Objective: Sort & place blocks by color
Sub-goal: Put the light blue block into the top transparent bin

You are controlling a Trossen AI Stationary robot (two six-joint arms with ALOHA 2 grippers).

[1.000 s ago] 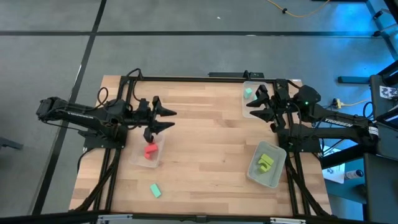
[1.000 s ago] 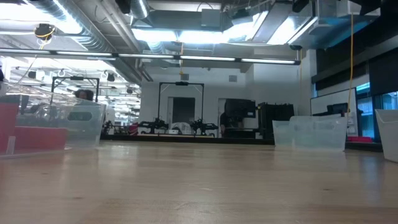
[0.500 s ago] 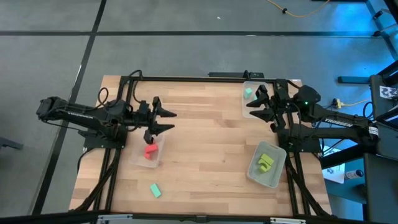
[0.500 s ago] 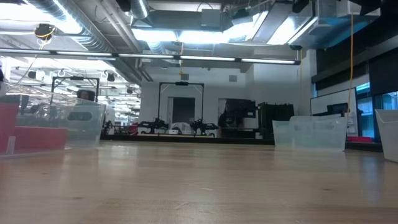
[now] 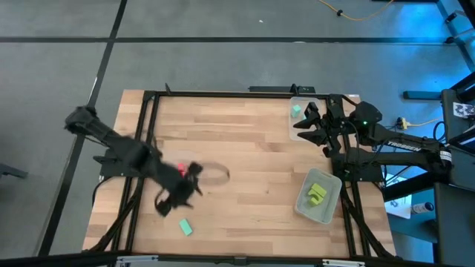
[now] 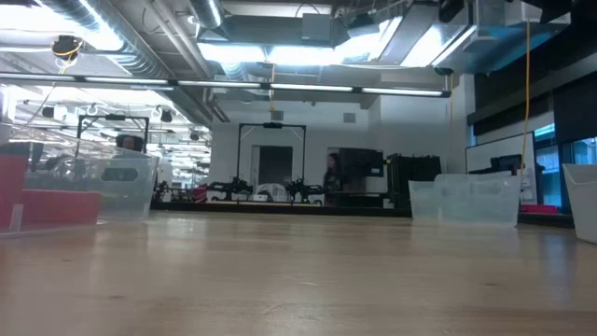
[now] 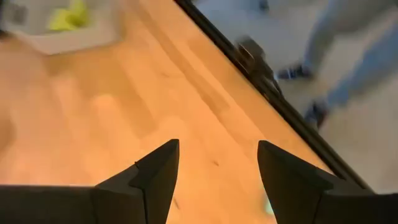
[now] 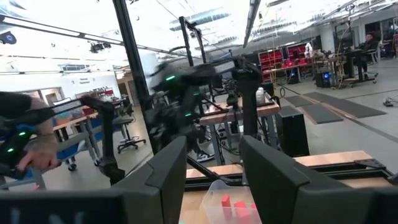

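Right gripper (image 8: 211,165): two dark fingers (image 8: 165,171) apart, nothing between them. Beyond: clear tray (image 8: 214,190) holding red blocks (image 8: 233,204) on the wooden table (image 8: 323,160), left arm (image 8: 186,93) blurred above it. Person's hand (image 8: 37,158) at the frame edge; workshop room behind.

My wooden table (image 5: 245,156) carries clear trays at two (image 5: 298,119), four (image 5: 318,196) and nine (image 5: 185,178), plus a loose mint block (image 5: 185,227) at seven.

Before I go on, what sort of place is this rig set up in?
Most likely a robotics lab or workshop. The low view shows exposed ceiling ducts and strip lights, the right wrist view more metal-framed workbenches and red storage bins, and the wooden table sits in a black frame.
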